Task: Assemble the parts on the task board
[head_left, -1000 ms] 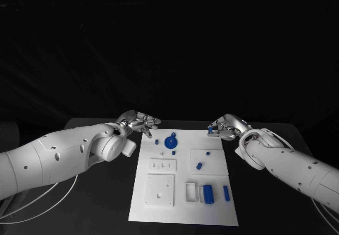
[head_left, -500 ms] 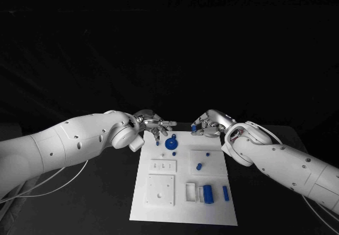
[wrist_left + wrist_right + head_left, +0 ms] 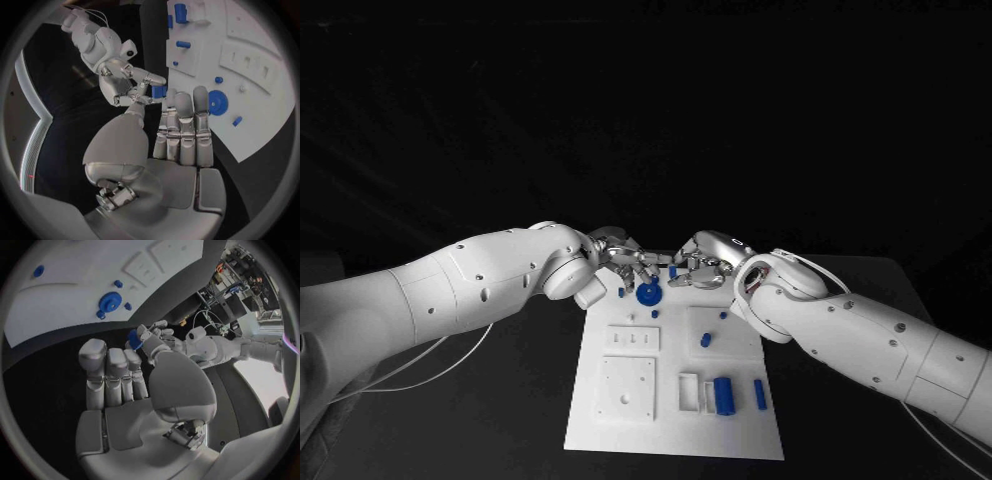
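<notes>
- The small blue part (image 3: 159,91) sits at the far edge of the task board (image 3: 625,420), above the blue gear (image 3: 648,293), pinched in the right hand's fingertips and meeting the fingertips of the left hand.
- The right hand (image 3: 700,262) grasps that part; a second ago it held it out beyond the board's far right corner, and it has since carried it inward to just beyond the gear.
- The left hand (image 3: 620,255) has swung in from the board's far left corner to meet it; its fingers reach toward the part, but whether they already grip it I cannot tell.
- This looks like a hand-to-hand pass or a two-handed regrasp before seating the part.
- Nearer than the gear, the blue pegs (image 3: 705,339) and blocks (image 3: 724,396) lie unmoved.
</notes>
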Robot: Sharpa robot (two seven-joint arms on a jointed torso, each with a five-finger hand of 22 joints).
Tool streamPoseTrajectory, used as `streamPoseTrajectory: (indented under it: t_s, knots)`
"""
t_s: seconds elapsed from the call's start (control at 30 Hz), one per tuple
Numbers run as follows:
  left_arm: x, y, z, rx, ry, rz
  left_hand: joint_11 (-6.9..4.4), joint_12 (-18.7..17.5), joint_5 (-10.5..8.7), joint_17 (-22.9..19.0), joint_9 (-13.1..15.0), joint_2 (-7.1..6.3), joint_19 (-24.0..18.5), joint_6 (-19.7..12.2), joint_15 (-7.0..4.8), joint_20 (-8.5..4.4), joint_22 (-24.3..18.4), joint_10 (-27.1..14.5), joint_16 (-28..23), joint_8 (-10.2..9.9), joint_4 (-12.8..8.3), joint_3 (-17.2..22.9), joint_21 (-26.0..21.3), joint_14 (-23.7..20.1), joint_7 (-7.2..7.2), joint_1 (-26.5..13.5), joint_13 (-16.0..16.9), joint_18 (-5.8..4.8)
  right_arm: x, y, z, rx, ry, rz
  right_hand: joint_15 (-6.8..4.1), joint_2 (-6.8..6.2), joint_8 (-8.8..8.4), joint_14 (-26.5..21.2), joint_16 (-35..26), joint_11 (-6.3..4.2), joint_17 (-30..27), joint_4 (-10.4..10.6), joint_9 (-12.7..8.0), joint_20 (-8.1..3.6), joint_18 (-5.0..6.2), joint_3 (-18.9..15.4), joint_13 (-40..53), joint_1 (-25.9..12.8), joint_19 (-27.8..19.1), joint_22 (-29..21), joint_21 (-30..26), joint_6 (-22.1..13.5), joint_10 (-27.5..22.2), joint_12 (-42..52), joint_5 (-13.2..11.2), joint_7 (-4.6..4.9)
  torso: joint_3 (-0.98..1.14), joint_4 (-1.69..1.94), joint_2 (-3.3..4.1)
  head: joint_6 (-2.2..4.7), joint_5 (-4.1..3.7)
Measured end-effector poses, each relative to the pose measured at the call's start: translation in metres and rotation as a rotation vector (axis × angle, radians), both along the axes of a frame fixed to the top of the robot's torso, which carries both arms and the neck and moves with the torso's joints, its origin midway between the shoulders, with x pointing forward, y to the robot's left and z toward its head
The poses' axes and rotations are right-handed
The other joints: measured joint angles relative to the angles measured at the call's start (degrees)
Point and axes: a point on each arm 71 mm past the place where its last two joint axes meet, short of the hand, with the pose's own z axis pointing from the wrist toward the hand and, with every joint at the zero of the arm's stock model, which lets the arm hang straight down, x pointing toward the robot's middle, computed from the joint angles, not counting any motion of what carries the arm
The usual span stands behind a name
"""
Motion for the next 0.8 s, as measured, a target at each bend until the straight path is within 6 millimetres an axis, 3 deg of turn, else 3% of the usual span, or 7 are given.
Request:
streamPoseTrajectory:
  t_s: [0.07,0.2,0.37,0.8]
  knots:
    - [0.0,-0.001,-0.001,0.009,0.006,0.002,0.0,0.0,0.0,0.0,0.07,0.0,0.0,0.0,0.0,0.0,0.17,0.0,0.0,0.0,0.0,0.0,-0.04,0.0,0.0,0.0,0.0,0.0,0.0,0.002,0.0,-0.003,0.0,0.0,0.0,0.0,0.0,0.0,0.0,0.0,0.02,0.13,0.0,0.0,0.0,0.13,0.0,0.0,0.0,0.0,0.0,0.0,0.0,-0.01,-0.01,0.0,0.0,0.0,0.03,0.01,-0.01]
    - [-0.001,-0.003,-0.002,0.031,0.02,0.004,0.0,0.0,2.62,0.0,1.17,0.12,0.0,0.0,-0.17,0.0,0.73,0.0,0.0,0.0,-1.23,-0.48,-0.53,-0.17,0.0,0.12,-0.01,0.0,-0.001,0.006,0.0,-0.008,0.001,0.002,0.0,-0.01,0.0,0.0,0.0,0.0,0.02,0.13,0.0,0.0,0.0,0.13,0.0,0.0,0.0,0.0,0.0,-0.11,0.0,-0.02,-0.06,-0.08,-0.01,0.03,0.07,-0.04,-0.01]
    - [-0.003,-0.007,-0.004,0.059,0.032,0.002,-0.12,-0.73,5.83,0.0,5.53,1.17,-0.31,-0.35,0.02,0.31,1.76,0.12,-0.01,0.0,-3.25,-1.68,-1.37,-0.96,-0.35,1.17,-0.22,0.0,-0.002,0.011,0.0,-0.01,0.003,0.006,0.0,-0.01,0.0,0.0,0.0,0.0,0.02,0.13,0.0,0.0,0.0,0.13,-0.01,0.0,0.0,0.0,0.0,-0.16,-0.01,-0.02,-0.09,-0.04,-0.04,0.1,0.1,-0.2,0.06]
    - [-0.005,-0.011,-0.005,0.104,0.044,0.0,-0.11,-1.08,5.11,-0.25,7.39,1.22,-0.3,-0.53,0.03,0.31,3.23,0.11,-0.01,0.0,-3.0,-1.43,-2.49,-1.04,-0.14,1.22,-0.41,-0.01,-0.004,0.02,-0.006,-0.029,0.013,0.017,0.01,-0.17,0.22,0.0,0.0,0.01,0.11,0.13,0.01,0.0,0.0,0.13,-0.01,-0.16,0.0,-0.01,0.0,-0.22,0.0,-0.02,0.62,-0.18,-0.04,0.08,0.11,-0.16,0.25]
